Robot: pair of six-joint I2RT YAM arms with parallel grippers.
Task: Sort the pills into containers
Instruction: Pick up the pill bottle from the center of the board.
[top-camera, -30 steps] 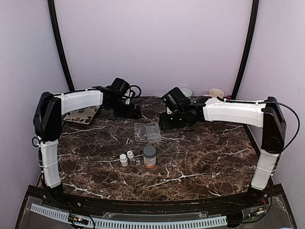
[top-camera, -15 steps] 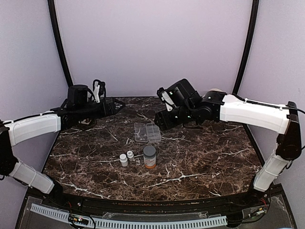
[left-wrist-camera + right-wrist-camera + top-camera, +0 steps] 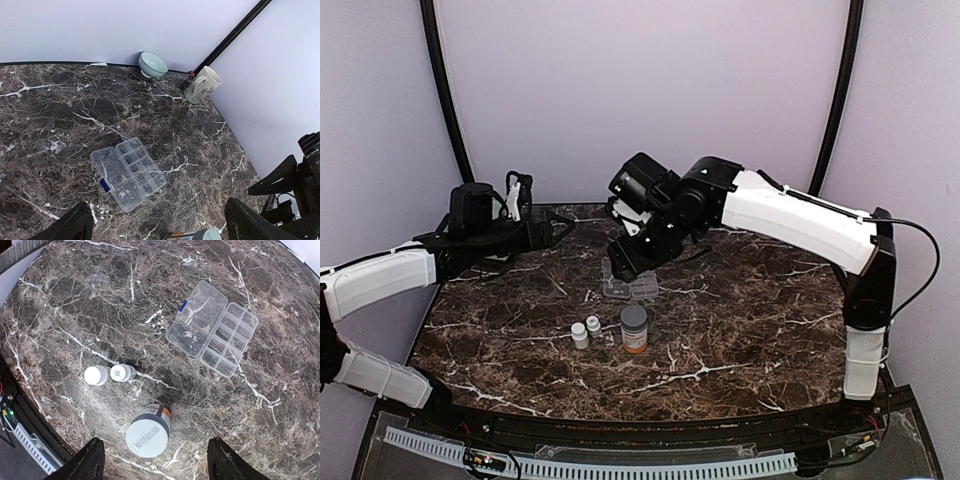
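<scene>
Pillbox (image 3: 213, 335) of clear plastic, rect., lies opened flat on dark white-veined marble table (image 3: 75, 305): smooth lid half (image 3: 197, 322) w/ blue clasp (image 3: 183, 306) beside gridded compartment half (image 3: 230, 342), below my right gripper (image 3: 160, 465), black fingers (image 3: 92, 460) spread wide, holding nothing. My left gripper (image 3: 160, 230) gapes empty too, well apart from it. Round orange bottle (image 3: 148, 432) w/ grey cap stands near; can't tell if pills sit in that grid.

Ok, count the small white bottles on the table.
2. One small white plastic bottle stands on the dark marble table; the second white bottle is just beside it, both left of the grey-capped orange bottle.
</scene>
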